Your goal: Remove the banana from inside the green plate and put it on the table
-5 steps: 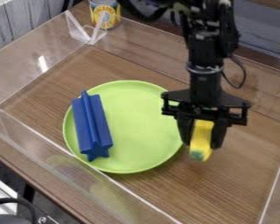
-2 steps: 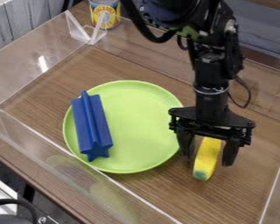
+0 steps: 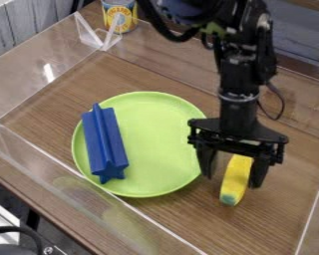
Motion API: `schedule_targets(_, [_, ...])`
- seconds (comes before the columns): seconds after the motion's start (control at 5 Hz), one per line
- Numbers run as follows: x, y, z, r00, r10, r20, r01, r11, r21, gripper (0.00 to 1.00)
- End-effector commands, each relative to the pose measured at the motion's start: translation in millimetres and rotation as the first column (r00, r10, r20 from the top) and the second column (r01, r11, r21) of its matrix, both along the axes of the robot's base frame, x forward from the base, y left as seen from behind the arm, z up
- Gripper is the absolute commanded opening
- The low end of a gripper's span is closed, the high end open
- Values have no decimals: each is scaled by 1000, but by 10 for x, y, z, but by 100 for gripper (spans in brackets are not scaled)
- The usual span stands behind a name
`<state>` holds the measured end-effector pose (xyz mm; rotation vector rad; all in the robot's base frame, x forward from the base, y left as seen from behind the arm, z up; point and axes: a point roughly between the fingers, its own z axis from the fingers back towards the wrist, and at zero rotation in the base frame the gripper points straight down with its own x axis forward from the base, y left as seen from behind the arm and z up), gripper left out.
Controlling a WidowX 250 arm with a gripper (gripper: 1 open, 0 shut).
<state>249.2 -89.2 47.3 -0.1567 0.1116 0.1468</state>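
The yellow banana [image 3: 237, 183] lies on the brown wooden table [image 3: 149, 70], just off the right rim of the lime-green plate [image 3: 156, 118]. My gripper [image 3: 235, 178] points straight down over it. Its black fingers [image 3: 206, 165] stand apart on either side of the banana, open, with a small gap showing only on the left side. The banana's upper end is hidden under the gripper body.
A blue star-profiled bar [image 3: 104, 142] lies on the left half of the plate. A yellow cup [image 3: 119, 15] stands at the back beyond the clear acrylic walls [image 3: 36, 75]. The right wall runs close beside the gripper.
The jaws have spread apart and let go of the banana, which now rests on the table beside the plate. The hand itself has barely shifted.
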Motion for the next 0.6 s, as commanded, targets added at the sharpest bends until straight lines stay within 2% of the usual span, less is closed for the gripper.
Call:
schedule_targets(0.0, [110, 43, 335, 997, -4, 75, 5, 1000, -6, 100])
schedule_targets(0.2, [182, 126, 682, 994, -3, 112, 4, 1000, -11, 100])
schedule_targets(0.4, [250, 241, 1062, 989, -5, 151, 10, 1000, -29, 100])
